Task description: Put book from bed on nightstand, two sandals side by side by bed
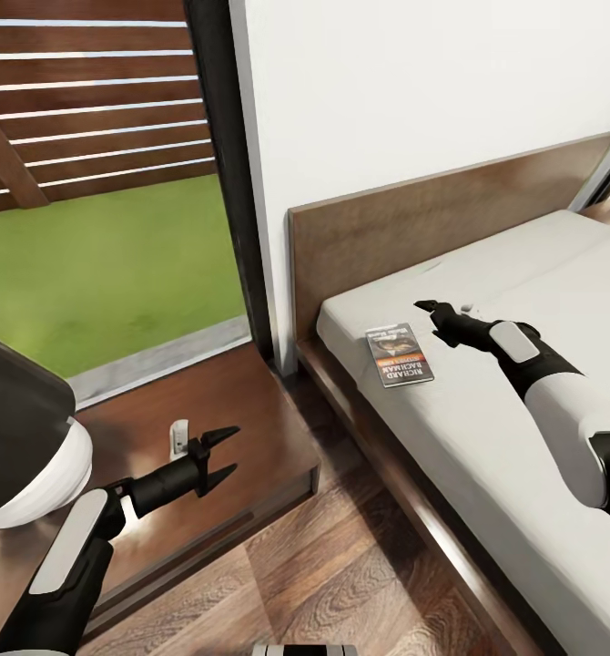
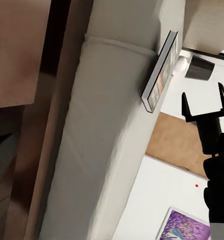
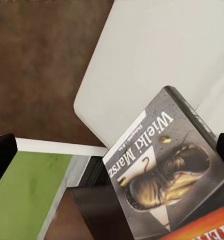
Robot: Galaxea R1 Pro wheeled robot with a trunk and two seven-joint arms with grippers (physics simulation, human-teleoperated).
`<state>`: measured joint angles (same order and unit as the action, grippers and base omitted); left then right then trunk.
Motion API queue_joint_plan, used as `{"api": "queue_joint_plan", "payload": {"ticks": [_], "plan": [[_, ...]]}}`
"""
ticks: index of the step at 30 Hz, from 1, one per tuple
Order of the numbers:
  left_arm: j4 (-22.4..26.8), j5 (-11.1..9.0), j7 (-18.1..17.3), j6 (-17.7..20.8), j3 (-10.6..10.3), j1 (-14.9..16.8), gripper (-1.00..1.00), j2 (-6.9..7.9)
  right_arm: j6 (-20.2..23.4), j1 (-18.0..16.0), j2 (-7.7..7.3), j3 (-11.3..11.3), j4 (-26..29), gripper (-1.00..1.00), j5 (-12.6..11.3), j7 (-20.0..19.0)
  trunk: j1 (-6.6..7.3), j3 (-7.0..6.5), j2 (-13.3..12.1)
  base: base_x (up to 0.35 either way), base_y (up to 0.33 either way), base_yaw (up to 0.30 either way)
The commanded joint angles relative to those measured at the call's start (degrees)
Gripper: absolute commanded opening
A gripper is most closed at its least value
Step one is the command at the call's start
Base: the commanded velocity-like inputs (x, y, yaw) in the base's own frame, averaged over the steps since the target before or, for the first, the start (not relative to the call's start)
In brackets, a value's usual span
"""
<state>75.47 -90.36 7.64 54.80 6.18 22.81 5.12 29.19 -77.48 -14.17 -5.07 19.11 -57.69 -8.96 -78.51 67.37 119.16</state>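
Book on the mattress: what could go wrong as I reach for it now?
The book lies flat near the mattress corner, so the open right pincer may push it off toward the nightstand gap. A flat book gives little edge to pinch. The open left pincer hovers over the nightstand where the book would land.

Book (image 1: 400, 354) lies flat (cover up) on the bed (image 1: 487, 428) — near its headboard corner.

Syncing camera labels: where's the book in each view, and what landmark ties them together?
Head view: book lies flat on the mattress near the headboard corner, just left of the right gripper.
Left wrist view: book seen edge-on against the mattress.
Right wrist view: book cover up close.
Shared landmark: the mattress corner.
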Motion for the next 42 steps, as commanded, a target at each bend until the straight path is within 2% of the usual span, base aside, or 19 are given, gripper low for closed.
{"api": "queue_joint_plan", "payload": {"ticks": [1,17,25,29,32,35,38,42], "plan": [[-0.1,-0.6,0.6,0.2,0.1,0.0,1.0,-0.01,0.0,0.0,-0.11,-0.5,0.0,1.0,-0.2,-0.1,0.01,0.04,0.0,0.0,0.0,0.0],[-0.9,-0.7,0.5,0.1,0.0,0.0,1.0,-0.28,0.1,0.0,-0.37,-0.5,0.1,1.0,-0.3,-0.2,0.01,0.04,0.0,0.0,0.0,0.0],[-2.0,-0.4,0.2,-0.3,-0.5,0.0,1.0,-2.01,0.4,0.0,-3.11,-0.6,2.3,1.0,-0.2,-0.2,0.01,0.04,0.0,0.0,0.0,0.0],[-2.4,0.3,-1.3,-0.6,-0.8,0.0,1.0,-2.71,0.6,0.0,-4.08,-0.6,2.9,1.0,-0.2,-0.2,0.01,0.04,0.0,0.0,0.0,0.0],[-2.5,1.8,-3.9,-1.2,-1.4,0.0,1.0,-3.03,0.7,0.1,-4.44,-0.6,3.2,1.0,-0.2,-0.2,0.01,0.04,0.0,0.0,0.0,0.0],[-2.5,4.4,-7.6,-2.4,-2.7,0.0,1.0,-3.17,0.7,0.2,-4.65,-0.6,3.3,1.0,-0.2,-0.3,0.01,0.04,0.0,0.0,0.0,0.0],[-2.6,7.9,-12.8,-4.9,-4.8,0.0,1.0,-3.16,0.7,0.3,-4.92,-0.6,3.3,1.0,-0.2,-0.3,0.01,0.04,0.0,0.0,0.0,0.0],[-3.5,13.6,-21.3,-10.2,-7.6,0.0,1.0,-3.11,0.8,0.4,-5.85,-0.6,3.4,1.0,-0.2,-1.1,0.01,0.04,0.0,0.0,0.0,0.0]]}}
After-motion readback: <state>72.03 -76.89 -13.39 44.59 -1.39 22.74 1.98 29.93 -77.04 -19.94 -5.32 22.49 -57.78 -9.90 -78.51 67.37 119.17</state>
